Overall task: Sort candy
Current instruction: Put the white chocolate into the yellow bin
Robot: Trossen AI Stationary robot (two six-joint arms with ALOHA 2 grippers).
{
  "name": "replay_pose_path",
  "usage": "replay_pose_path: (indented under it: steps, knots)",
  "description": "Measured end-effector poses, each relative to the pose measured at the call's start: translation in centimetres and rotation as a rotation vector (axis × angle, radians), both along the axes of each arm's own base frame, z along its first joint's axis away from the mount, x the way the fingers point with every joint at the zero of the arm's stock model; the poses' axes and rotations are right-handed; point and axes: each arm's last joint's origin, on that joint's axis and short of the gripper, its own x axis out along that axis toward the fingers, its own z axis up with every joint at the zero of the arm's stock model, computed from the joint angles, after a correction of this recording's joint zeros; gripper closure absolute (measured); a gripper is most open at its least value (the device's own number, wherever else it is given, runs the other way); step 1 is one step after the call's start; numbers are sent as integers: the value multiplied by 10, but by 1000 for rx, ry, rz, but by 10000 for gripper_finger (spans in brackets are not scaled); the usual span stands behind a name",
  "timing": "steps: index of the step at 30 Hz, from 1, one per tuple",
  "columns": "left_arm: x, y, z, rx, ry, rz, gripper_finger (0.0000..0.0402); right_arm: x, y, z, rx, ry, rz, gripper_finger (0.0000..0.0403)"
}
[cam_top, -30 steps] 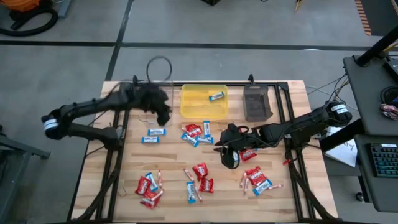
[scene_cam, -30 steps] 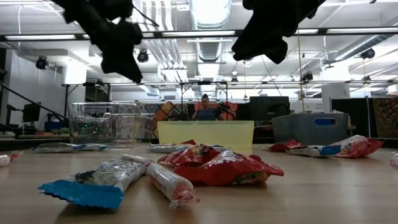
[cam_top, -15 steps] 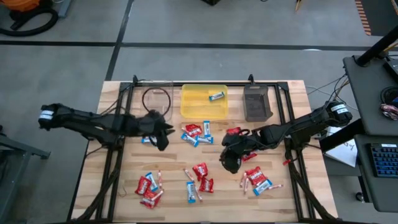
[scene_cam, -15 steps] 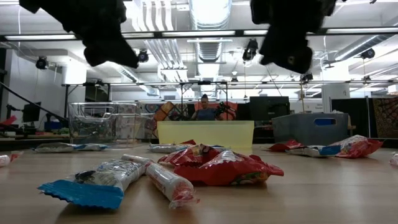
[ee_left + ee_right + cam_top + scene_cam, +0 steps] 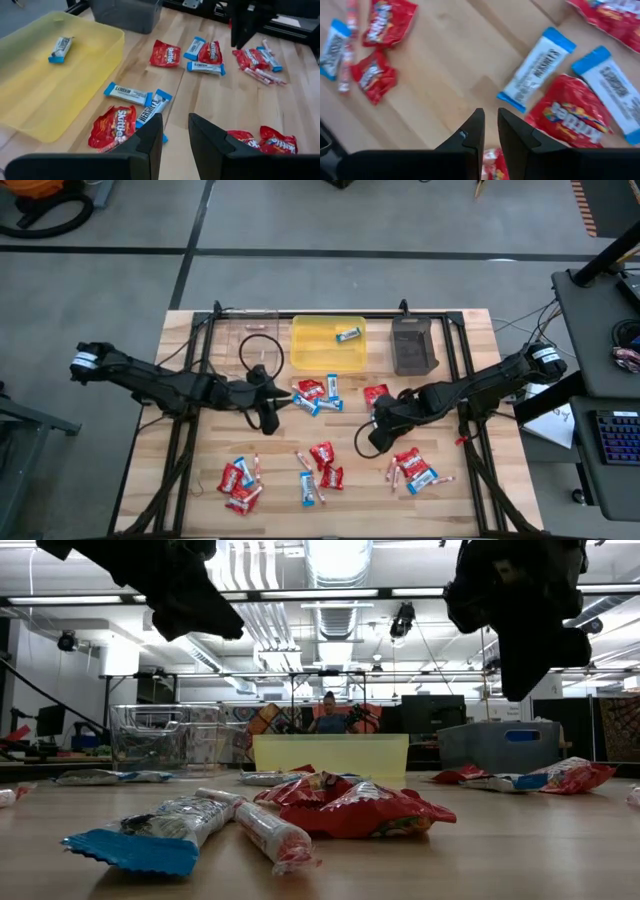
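Observation:
Candy lies scattered on the wooden table: red packets [image 5: 322, 452], blue-and-white bars [image 5: 308, 485] and thin pinkish sticks [image 5: 258, 468]. One bar [image 5: 348, 333] lies in the yellow tray [image 5: 310, 355]. My left gripper [image 5: 268, 412] hovers left of the middle cluster, open and empty; past its fingers [image 5: 175, 131] lie a red packet [image 5: 116, 125] and a bar [image 5: 150, 111]. My right gripper [image 5: 372, 442] hangs right of centre, pointing steeply down above bare wood. Its fingers [image 5: 489, 122] stand a narrow slit apart, empty, beside a bar [image 5: 536, 67] and a red packet [image 5: 567, 120].
Along the far edge stand a clear tray [image 5: 250, 330], the yellow tray and a dark tray [image 5: 413, 345]. Candy clusters lie near left [image 5: 238, 480] and near right [image 5: 412, 468]. A metal frame rail [image 5: 182, 450] runs down each side. A person [image 5: 328, 715] shows far behind.
My left gripper has swung from over the clear tray toward the table's near edge and centre, staying about level, and now hangs beside the middle cluster. My right gripper has tipped to point more steeply down, rolled, and dropped slightly. No candy has visibly moved.

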Motion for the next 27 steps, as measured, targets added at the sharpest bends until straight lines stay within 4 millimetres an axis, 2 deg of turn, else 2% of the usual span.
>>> replay_pose_path:
  steps: [10,19,23,27]
  knots:
    - [-17,-4,19,35,-17,-28,324,0,-2,-3,-50,11,-95,371]
    - [-30,-9,26,67,-55,-2,324,11,0,-28,-117,90,-81,371]
    - [-28,-10,23,75,-47,7,324,14,0,-36,-143,113,-67,357]
    - [-24,-10,20,81,-39,20,324,19,1,-40,-149,122,-63,323]
